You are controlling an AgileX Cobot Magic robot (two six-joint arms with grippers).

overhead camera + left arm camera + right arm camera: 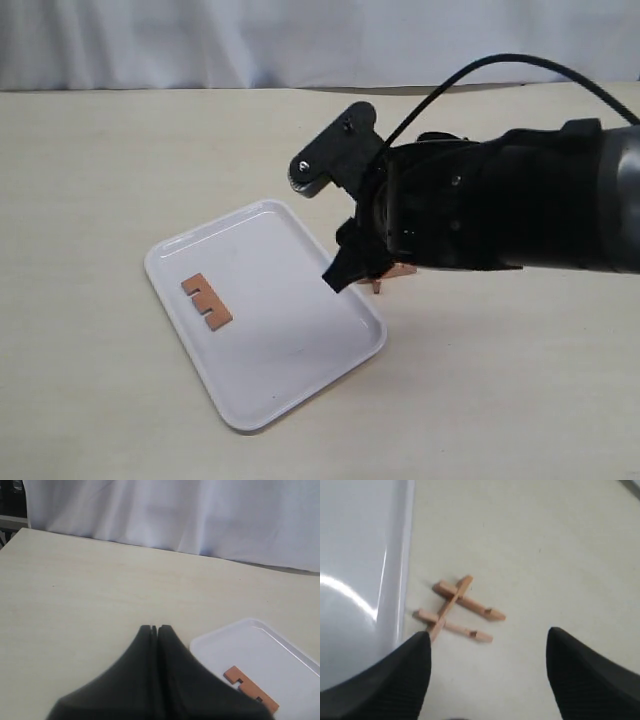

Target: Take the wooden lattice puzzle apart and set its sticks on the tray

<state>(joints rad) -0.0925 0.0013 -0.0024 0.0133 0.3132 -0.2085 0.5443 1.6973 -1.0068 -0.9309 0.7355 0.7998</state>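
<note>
One notched stick (206, 300) lies flat on the white tray (290, 390), near its left end; the left wrist view shows that stick (250, 687) on the tray (220, 640) too. The rest of the lattice puzzle (460, 611), three sticks still crossed, rests on the table just off the tray rim (395, 580). In the exterior view the puzzle (398, 270) is mostly hidden under the right arm. My right gripper (487, 645) is open above and just short of it, holding nothing. My left gripper (156, 628) is shut and empty, hovering off the tray's corner.
The pale wooden table (90, 180) runs all round the tray. A white cloth backdrop (200, 40) hangs along its far edge. The bulky black right arm (500, 200) with its cable reaches in from the right.
</note>
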